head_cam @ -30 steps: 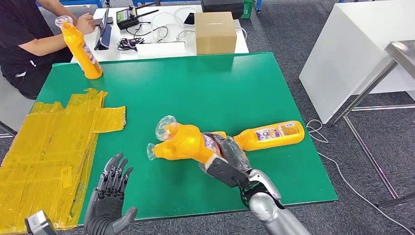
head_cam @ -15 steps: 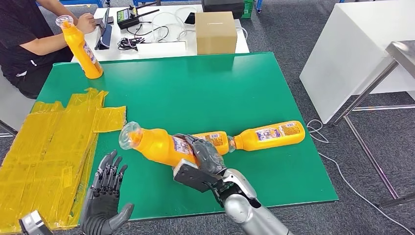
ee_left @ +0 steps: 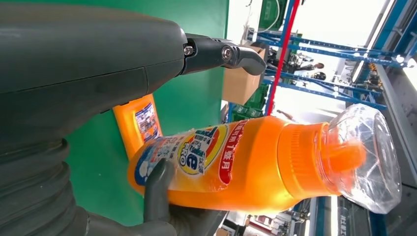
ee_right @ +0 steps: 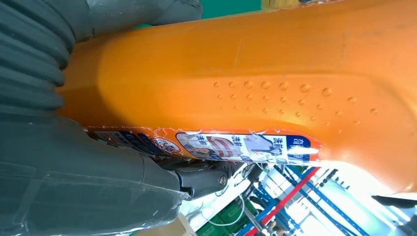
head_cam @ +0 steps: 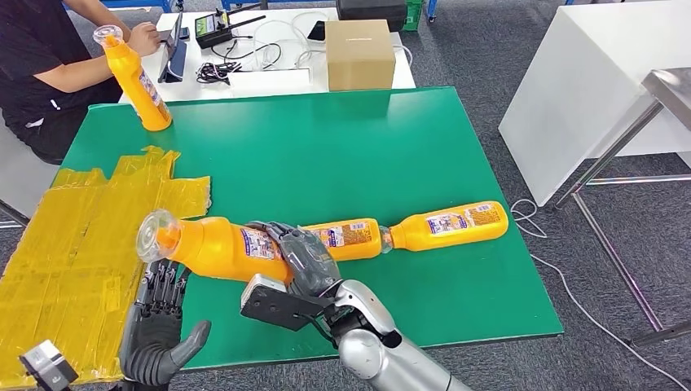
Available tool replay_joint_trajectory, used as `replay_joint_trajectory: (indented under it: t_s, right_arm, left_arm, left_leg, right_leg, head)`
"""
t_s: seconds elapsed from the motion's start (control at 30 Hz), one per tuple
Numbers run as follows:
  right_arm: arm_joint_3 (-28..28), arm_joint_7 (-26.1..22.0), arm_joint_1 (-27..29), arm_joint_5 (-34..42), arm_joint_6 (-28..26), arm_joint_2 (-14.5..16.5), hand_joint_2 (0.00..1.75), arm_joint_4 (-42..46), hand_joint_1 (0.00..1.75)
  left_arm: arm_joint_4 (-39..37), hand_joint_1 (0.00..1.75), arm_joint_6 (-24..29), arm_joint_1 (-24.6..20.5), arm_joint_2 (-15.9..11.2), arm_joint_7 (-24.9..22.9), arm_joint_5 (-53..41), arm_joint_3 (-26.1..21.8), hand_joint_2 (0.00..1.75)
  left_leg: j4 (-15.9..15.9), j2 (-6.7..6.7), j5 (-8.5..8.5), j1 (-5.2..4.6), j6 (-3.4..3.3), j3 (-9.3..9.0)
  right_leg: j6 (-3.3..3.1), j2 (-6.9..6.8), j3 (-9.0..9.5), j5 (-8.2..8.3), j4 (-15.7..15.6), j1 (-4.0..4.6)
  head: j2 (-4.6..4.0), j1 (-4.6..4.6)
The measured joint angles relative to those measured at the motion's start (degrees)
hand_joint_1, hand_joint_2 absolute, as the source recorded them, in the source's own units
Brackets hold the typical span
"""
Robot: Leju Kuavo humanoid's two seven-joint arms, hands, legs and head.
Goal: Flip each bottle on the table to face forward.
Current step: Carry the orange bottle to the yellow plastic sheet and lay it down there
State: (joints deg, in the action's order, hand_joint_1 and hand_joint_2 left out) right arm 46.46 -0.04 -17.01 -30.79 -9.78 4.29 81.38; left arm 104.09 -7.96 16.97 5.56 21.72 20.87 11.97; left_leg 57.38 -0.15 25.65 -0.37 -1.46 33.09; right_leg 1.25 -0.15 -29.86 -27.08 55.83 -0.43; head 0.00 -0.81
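Bottle (head_cam: pixel 224 247) now carried leftward off the mat (head_cam: pixel 350 147), already held in the air above the two lying bottles (head_cam: pixel 352 238) (head_cam: pixel 450 225) a second ago; cap end now above the left hand (head_cam: pixel 159 334). Gripped round the body by the right hand (head_cam: pixel 297 257). Left hand open beneath, fingers apart, holding nothing. Looks like a handover or re-grip ahead of the flip; not yet set down.

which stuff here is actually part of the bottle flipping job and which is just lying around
Part of the job:
- held bottle, gripped by the right hand
- two bottles lying on the green table: middle bottle, right bottle
- upright bottle at the far left corner
- left hand, open below the held bottle

Just lying about:
- yellow tape patch
- cardboard box
- cables
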Motion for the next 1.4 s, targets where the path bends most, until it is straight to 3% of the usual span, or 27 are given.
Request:
replay_joint_trajectory:
  t_s: [0.57, 0.83, 1.4]
  right_arm:
    - [1.8, 0.8, -0.5, -1.4, -1.3, 1.4, 1.75, -5.0, 1.75]
    - [3.5, 0.7, -0.8, -2.9, -2.0, 2.7, 1.75, -7.9, 1.75]
    - [4.8, 7.3, -3.7, -14.0, -8.1, 7.2, 1.75, -17.6, 1.75]
  left_arm:
    - [-0.6, 0.0, 0.3, -0.4, 0.6, -1.1, 2.7, 1.8, 1.75]
    - [-0.3, 0.0, 3.0, -0.9, 0.6, -1.9, 5.3, 2.5, 1.75]
    - [2.3, 0.0, 4.8, -1.7, -1.9, -4.2, 8.9, 6.2, 1.75]
  left_leg:
    - [0.0, -0.01, 0.0, 0.01, 0.0, 0.02]
    - [0.0, 0.0, 0.0, 0.01, 0.0, 0.02]
    - [0.0, 0.0, -0.01, 0.03, 0.02, 0.02]
  right_leg:
    - [0.0, 0.0, -0.02, 0.0, 0.0, 0.0]
    - [0.0, 0.0, -0.02, 0.0, 0.0, 0.0]
    - [0.0, 0.01, -0.05, 0.0, 0.0, 0.0]
  head:
    - [0.0, 0.0]
    - [0.0, 0.0]
    - [0.0, 0.0]
